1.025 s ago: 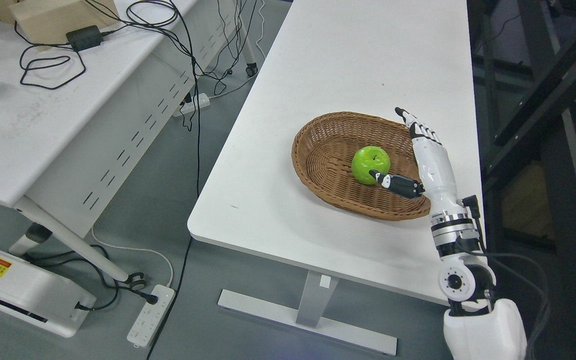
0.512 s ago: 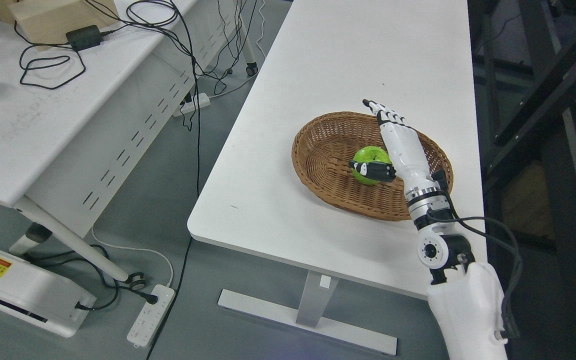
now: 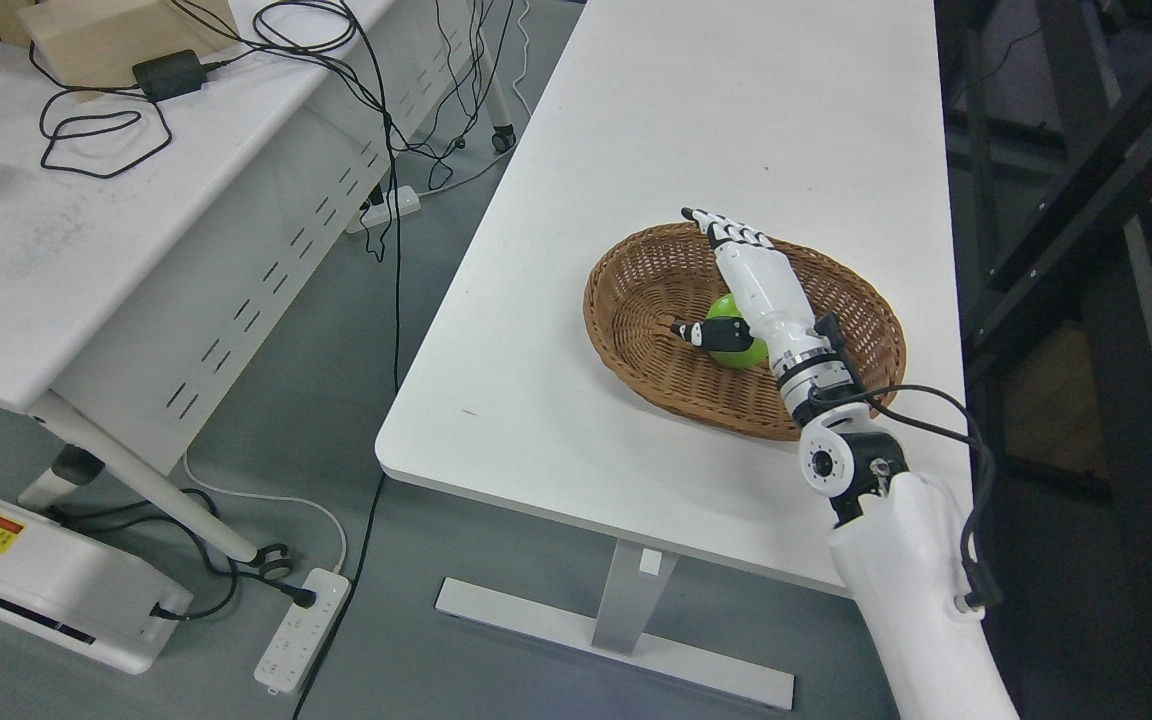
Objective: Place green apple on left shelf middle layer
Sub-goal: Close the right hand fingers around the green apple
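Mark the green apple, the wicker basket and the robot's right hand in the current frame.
green apple (image 3: 748, 349): head view, on the green skin showing below the thumb.
wicker basket (image 3: 598, 300): head view, on its left rim.
right hand (image 3: 754, 280): head view, on the white back of the open hand above the apple.

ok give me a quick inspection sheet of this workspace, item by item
surface: white table, bare apart from the basket
job's things: green apple lying in the wicker basket, mostly hidden by the hand; shelf not seen
clutter: nothing seen on this table
grippers: right hand open over the apple, fingers straight, thumb across it; left not in view
cables: black cables on the side desk, power strip on the floor
surroundings: dark frame at right
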You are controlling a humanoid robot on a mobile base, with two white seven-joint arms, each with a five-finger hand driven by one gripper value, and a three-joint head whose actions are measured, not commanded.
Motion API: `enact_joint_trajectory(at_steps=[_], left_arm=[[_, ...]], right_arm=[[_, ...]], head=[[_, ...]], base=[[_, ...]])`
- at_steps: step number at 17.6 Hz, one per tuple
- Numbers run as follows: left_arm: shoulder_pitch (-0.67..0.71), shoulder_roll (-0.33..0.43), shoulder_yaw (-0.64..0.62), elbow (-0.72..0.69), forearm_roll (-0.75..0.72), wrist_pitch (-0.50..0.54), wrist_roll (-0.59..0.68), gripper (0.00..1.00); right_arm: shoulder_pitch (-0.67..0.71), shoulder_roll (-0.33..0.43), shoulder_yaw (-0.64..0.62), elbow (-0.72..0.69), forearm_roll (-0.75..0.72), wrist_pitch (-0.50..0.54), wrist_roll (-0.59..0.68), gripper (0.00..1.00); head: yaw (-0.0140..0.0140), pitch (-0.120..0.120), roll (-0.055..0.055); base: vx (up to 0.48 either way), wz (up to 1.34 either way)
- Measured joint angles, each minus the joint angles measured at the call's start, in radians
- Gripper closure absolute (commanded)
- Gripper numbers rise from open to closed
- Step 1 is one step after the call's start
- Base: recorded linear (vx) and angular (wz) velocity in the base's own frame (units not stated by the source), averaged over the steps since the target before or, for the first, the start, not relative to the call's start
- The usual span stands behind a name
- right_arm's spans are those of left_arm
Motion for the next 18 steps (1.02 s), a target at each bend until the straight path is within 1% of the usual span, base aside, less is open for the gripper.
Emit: enact_joint_trajectory(at_steps=[5, 6, 7, 8, 11, 12, 14, 16, 17, 18], left_arm=[[0.0, 0.0, 0.0, 0.0, 0.0, 0.0, 0.0, 0.0], [0.0, 0.0, 0.0, 0.0, 0.0, 0.0, 0.0, 0.0], [0.0, 0.0, 0.0, 0.0, 0.0, 0.0, 0.0, 0.0], [0.0, 0.0, 0.0, 0.0, 0.0, 0.0, 0.0, 0.0], [0.0, 0.0, 0.0, 0.0, 0.0, 0.0, 0.0, 0.0], [0.0, 0.0, 0.0, 0.0, 0.0, 0.0, 0.0, 0.0], [0.0, 0.0, 0.0, 0.0, 0.0, 0.0, 0.0, 0.0], [0.0, 0.0, 0.0, 0.0, 0.0, 0.0, 0.0, 0.0], [0.0, 0.0, 0.0, 0.0, 0.0, 0.0, 0.0, 0.0], [0.0, 0.0, 0.0, 0.0, 0.0, 0.0, 0.0, 0.0]], right_arm=[[-0.026, -0.013, 0.025, 0.092, 0.002, -0.005, -0.006, 0.01], [-0.027, -0.016, 0.028, 0.105, 0.002, -0.006, -0.008, 0.02], [-0.028, -0.019, 0.031, 0.116, 0.002, -0.006, -0.015, 0.07], [-0.028, -0.022, 0.034, 0.126, 0.002, -0.007, -0.021, 0.14], [-0.022, -0.031, 0.04, 0.152, -0.001, -0.009, -0.082, 0.5], [-0.019, -0.033, 0.039, 0.157, -0.002, -0.01, -0.099, 0.66], [-0.015, -0.036, 0.031, 0.163, -0.003, -0.011, -0.115, 0.75], [-0.011, -0.039, 0.021, 0.165, -0.005, -0.011, -0.124, 0.78], [-0.009, -0.041, 0.015, 0.166, -0.005, -0.011, -0.127, 1.0], [-0.007, -0.042, 0.009, 0.165, -0.006, -0.011, -0.129, 1.0]], head=[[0.0, 0.0, 0.0], [0.0, 0.0, 0.0], [0.0, 0.0, 0.0], [0.0, 0.0, 0.0], [0.0, 0.0, 0.0], [0.0, 0.0, 0.0], [0.0, 0.0, 0.0], [0.0, 0.0, 0.0], [0.0, 0.0, 0.0], [0.0, 0.0, 0.0]], base=[[0.0, 0.0], [0.0, 0.0], [0.0, 0.0], [0.0, 0.0], [0.0, 0.0], [0.0, 0.0], [0.0, 0.0], [0.0, 0.0], [0.0, 0.0], [0.0, 0.0]])
